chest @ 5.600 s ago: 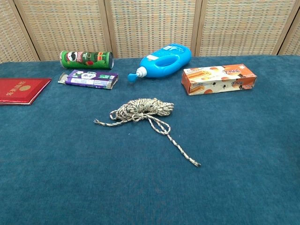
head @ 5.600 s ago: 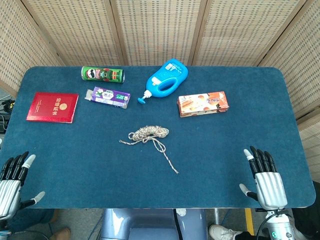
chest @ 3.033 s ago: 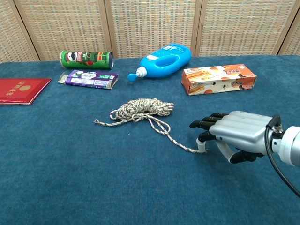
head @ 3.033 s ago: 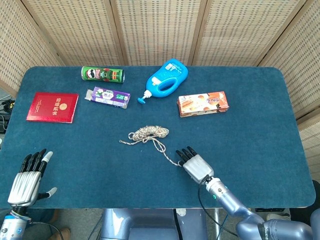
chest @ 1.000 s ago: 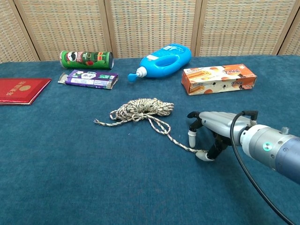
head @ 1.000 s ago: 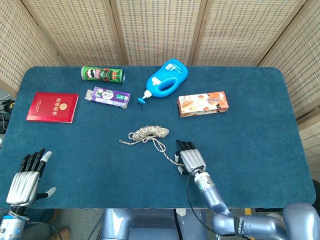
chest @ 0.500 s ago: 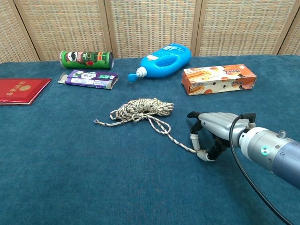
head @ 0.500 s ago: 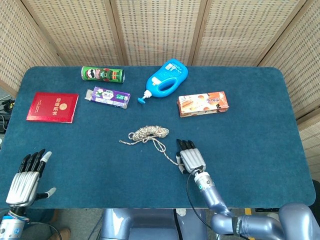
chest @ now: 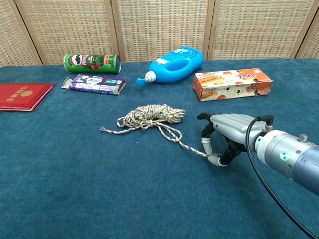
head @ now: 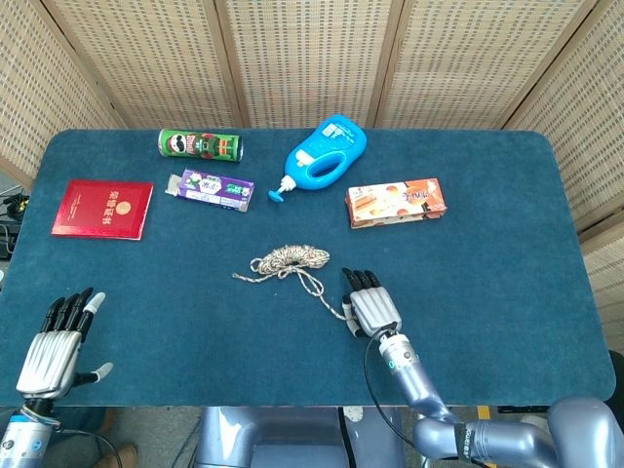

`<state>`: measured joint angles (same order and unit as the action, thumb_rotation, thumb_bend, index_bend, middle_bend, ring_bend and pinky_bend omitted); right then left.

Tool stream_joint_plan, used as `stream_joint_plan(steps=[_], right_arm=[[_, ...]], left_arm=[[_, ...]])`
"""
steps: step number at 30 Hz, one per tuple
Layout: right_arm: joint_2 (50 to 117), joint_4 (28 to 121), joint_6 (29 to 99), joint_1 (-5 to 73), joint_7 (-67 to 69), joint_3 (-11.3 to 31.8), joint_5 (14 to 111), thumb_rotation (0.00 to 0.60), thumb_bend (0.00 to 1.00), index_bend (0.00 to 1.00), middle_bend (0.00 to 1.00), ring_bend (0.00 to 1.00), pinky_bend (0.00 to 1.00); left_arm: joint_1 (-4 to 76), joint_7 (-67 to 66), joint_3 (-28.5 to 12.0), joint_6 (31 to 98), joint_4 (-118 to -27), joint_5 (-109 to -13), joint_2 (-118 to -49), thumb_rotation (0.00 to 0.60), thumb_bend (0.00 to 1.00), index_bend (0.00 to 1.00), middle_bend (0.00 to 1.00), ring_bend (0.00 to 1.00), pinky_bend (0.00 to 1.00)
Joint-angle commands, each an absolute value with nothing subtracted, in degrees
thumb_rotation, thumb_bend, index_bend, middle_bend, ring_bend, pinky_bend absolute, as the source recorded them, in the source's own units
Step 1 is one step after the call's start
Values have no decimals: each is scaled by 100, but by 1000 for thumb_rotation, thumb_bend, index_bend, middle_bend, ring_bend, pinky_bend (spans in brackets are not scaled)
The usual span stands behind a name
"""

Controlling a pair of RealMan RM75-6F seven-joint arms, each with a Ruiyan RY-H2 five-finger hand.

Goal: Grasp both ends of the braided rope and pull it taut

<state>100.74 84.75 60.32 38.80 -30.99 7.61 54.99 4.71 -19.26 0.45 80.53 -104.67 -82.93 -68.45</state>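
The rope (chest: 151, 118) lies mostly coiled mid-worktop (head: 507, 244), one loose end trailing to the right hand (chest: 224, 134), whose curled fingers appear to pinch that end, though contact is hard to confirm. The left hand (head: 54, 346) rests released, fingers apart, at the near edge.

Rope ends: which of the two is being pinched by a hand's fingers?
The end trailing toward the right hand of the braided rope; its fingers pinch it. The other end lies free, pointing left.
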Motion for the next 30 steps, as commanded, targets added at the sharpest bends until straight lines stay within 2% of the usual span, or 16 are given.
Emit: stream_joint_plan(steps=[1,4,8,10,12,14,16,21,26,30], right_arm=[[10042,8516,6057,3886,-3151,771,5522,600,443,647,0,0,39],[10017,8537,6079,3915,-3276,781,5526,600,443,647,0,0,39],[9993,8576,6086,3940,-3423,783,5485,600,443,647,0,0,39],[9982,8597,6060,3947,-3444,783,5456,600,443,647,0,0,39],[9976,8602,6047,3949,-3448,781,5449,600,443,647,0,0,39],[9962,8614,6023,3953,-3441,785,5435,600,443,648,0,0,39],[9921,8642,5974,3964,-3437,799,5393,600,443,649,0,0,39],[9849,8691,5918,3994,-3498,804,5308,600,443,651,0,0,40],[9798,8715,5853,4008,-3398,829,5299,600,443,658,0,0,39],[9779,8696,5810,4029,-3386,813,5289,600,442,659,0,0,39]], left_arm=[[684,-1871,-117,7825,-10534,-8194,-6786,600,0,0,0,0,0],[1013,-1828,-406,7507,-10613,-8005,-6769,600,0,0,0,0,0],[1797,-1891,-982,6817,-10410,-7686,-7055,600,7,13,0,0,0],[2177,-1901,-1258,6535,-10128,-7428,-7381,600,40,99,0,0,0],[2334,-1905,-1352,6402,-9987,-7272,-7529,600,108,264,0,0,0],[2554,-1893,-1485,6204,-9794,-7033,-7736,600,150,361,0,0,0],[2970,-2023,-1668,5795,-9400,-6549,-8110,600,174,406,0,0,0],[3489,-2511,-1743,5485,-8912,-5825,-8637,600,197,435,0,0,0],[3867,-2606,-1690,5266,-8442,-5609,-9054,600,214,463,0,0,0],[4118,-2712,-1643,5134,-8111,-5416,-9296,600,281,480,0,0,0]])
